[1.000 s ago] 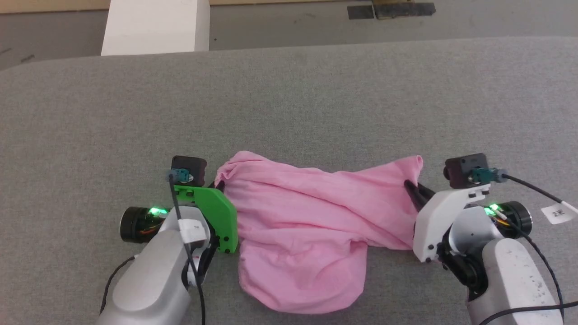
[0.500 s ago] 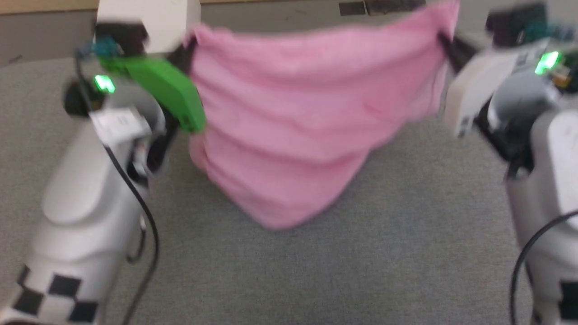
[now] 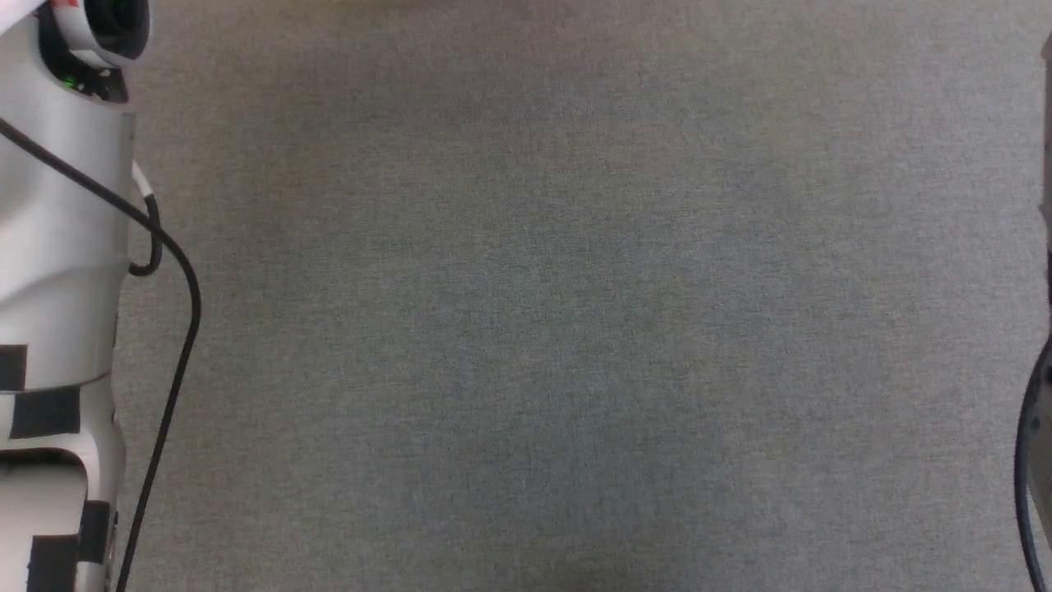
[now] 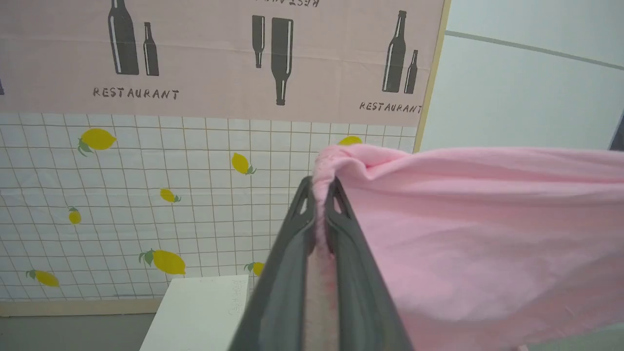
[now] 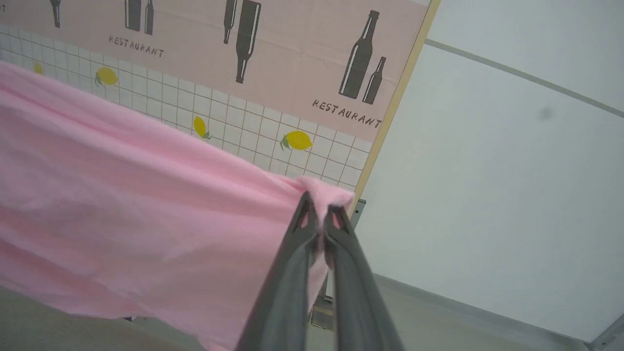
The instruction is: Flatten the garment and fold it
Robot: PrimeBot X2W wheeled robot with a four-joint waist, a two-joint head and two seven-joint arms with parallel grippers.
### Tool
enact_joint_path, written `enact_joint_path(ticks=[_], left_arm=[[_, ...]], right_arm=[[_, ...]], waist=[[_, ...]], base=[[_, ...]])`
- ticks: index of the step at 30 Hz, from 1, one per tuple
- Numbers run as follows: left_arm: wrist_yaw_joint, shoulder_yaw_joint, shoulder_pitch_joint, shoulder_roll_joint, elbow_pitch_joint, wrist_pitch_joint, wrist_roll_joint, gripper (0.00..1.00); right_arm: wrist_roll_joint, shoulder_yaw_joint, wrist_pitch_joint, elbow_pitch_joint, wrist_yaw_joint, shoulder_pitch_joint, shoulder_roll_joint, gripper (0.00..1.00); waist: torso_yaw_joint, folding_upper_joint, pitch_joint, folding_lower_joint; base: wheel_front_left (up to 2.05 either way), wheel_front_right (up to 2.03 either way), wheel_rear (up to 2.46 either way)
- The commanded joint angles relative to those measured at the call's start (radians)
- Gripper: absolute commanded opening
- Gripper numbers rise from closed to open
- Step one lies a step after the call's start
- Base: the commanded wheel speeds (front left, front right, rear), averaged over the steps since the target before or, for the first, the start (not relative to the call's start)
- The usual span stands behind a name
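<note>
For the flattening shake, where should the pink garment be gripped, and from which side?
The garment is best held at its two bunched ends: left gripper from the left, right gripper from the right. Hung so, it stretches into a sheet between them.

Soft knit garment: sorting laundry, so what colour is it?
The knit garment is plain light pink; best in left wrist view.

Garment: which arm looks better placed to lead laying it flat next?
Left, marginally. The left gripper has the garment deep between its fingers; the right gripper pinches only a corner tip. Both hold it stretched aloft.
</note>
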State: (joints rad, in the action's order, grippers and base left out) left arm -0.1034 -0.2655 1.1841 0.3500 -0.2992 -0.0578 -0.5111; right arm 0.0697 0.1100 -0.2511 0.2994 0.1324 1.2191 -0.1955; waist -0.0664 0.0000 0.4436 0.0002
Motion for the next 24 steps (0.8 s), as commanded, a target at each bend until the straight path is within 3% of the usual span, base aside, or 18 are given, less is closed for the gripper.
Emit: enact_joint_path(ticks=[1,6,12,20,24], left_arm=[[0.004,-0.005,-0.013,0.002,-0.016,0.011,0.009,0.00],[0.031,-0.049,-0.140,0.001,-0.056,0.024,0.007,0.00],[0.043,-0.090,-0.417,-0.003,-0.056,0.035,-0.027,0.00],[0.039,-0.119,-0.842,-0.002,0.035,0.006,-0.129,0.00],[0.014,-0.126,-1.014,-0.002,0.103,-0.025,-0.176,0.00]], right_arm=[[0.006,0.005,0.020,0.022,-0.002,-0.009,0.004,0.00],[0.058,0.070,0.045,0.058,-0.002,-0.132,-0.012,0.00],[0.170,0.117,0.020,0.030,-0.002,-0.411,-0.046,0.00],[0.272,0.096,-0.102,-0.130,-0.002,-0.882,-0.077,0.00],[0.282,0.054,-0.171,-0.214,-0.002,-1.100,-0.056,0.00]], waist=[[-0.003,0.0000,0.003,-0.0002],[0.002,0.0000,-0.036,-0.0002],[0.010,0.0000,-0.120,-0.0002],[0.018,0.0000,-0.246,-0.0002],[0.023,0.0000,-0.290,-0.0002]], base=[[0.00,0.00,0.00],[0.00,0.00,0.00],[0.00,0.00,0.00],[0.00,0.00,0.00],[0.00,0.00,0.00]])
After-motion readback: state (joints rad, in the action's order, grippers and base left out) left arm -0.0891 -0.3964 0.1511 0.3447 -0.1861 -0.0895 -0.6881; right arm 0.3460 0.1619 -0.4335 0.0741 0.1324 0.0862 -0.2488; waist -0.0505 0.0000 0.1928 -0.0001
